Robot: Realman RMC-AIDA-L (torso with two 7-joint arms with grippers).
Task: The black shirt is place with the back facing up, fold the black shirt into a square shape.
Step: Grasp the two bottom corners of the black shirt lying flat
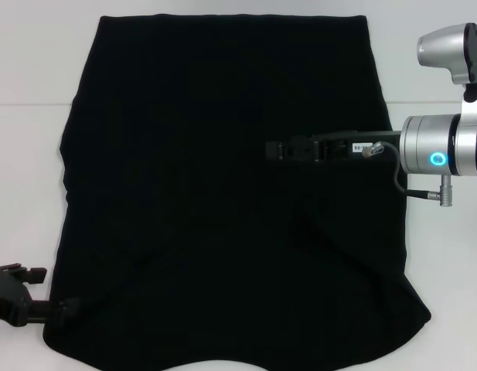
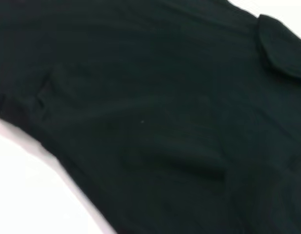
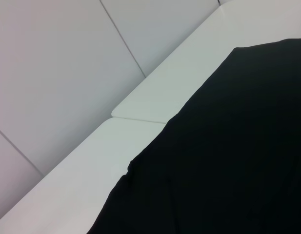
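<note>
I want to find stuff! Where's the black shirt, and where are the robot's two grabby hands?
black shirt [image 1: 192, 124]: head view, flat middle of the fabric.
right gripper [image 1: 273, 150]: head view, its tip over the shirt's middle.
left gripper [image 1: 39, 274]: head view, its tip at the shirt's near left corner.

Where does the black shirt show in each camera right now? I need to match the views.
Head view: the black shirt fills the middle, on the white table.
Left wrist view: it fills most of the picture.
Right wrist view: it covers one side.
Shared landmark: the shirt's edge against the white table.
</note>
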